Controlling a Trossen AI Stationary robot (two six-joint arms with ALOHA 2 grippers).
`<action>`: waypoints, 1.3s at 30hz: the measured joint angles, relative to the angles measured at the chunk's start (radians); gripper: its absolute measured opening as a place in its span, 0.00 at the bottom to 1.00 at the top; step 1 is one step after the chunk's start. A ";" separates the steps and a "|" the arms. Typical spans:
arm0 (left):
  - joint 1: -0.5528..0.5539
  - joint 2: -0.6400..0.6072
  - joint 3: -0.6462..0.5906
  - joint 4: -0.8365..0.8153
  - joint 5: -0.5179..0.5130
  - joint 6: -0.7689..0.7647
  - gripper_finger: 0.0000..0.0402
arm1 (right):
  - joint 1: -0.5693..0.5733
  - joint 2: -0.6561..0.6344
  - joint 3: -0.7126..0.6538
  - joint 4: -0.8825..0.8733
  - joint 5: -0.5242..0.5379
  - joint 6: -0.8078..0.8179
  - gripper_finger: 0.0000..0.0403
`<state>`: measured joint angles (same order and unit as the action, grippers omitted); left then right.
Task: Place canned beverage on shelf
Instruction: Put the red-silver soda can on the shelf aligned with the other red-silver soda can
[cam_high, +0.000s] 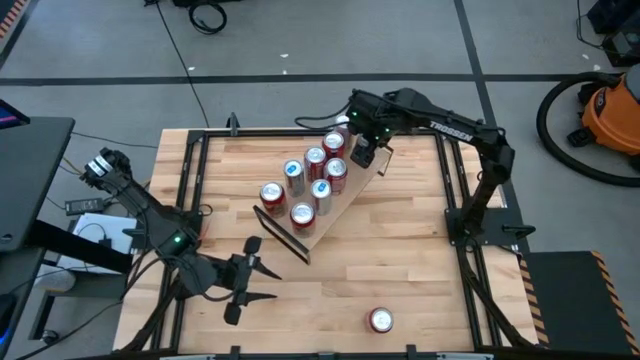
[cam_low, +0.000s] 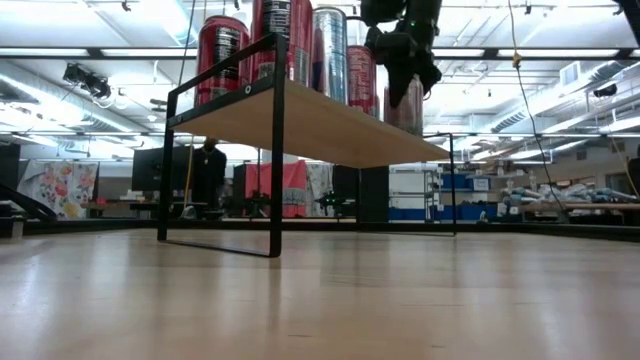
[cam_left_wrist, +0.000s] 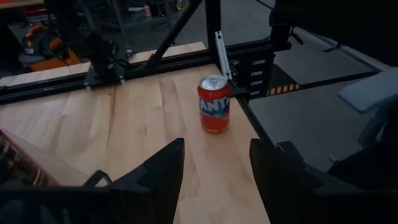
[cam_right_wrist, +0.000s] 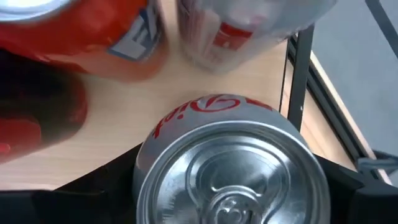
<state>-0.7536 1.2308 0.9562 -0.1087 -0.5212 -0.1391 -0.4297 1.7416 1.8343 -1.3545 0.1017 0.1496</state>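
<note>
The shelf, a light-wood plank on black end frames, stands slantwise mid-table and also shows in the low view. Several cans stand on it. My right gripper is over the shelf's far right end, shut on a silver Diet Coke can; the gripper hides this can in the high view. An orange Fanta can stands upright on the table near the front edge. My left gripper is open and empty at the front left, and the Fanta can stands beyond its fingers. My right gripper pinches the silver can's side wall near its top between its two fingers, one on each side. The fingers come from above, pointing down. The can stands upright, its bottom at the plank's top at the far right end.
Red, silver and blue cans stand close beside the held can on the plank; two show right behind it. A black frame rail runs round the tabletop. Bare wood lies between the shelf and the Fanta can.
</note>
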 joint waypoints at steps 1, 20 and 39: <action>-0.004 0.000 0.000 -0.001 0.000 -0.003 0.48 | -0.003 0.003 0.001 -0.005 0.000 -0.004 0.80; -0.015 0.000 0.000 0.000 -0.001 -0.003 0.48 | -0.012 -0.008 -0.003 0.031 0.002 -0.039 0.90; -0.014 -0.001 0.000 -0.001 -0.001 0.019 0.48 | 0.053 -0.128 -0.003 0.036 0.058 0.002 0.91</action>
<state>-0.7673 1.2301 0.9562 -0.1097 -0.5220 -0.1200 -0.3770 1.6131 1.8313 -1.3183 0.1600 0.1512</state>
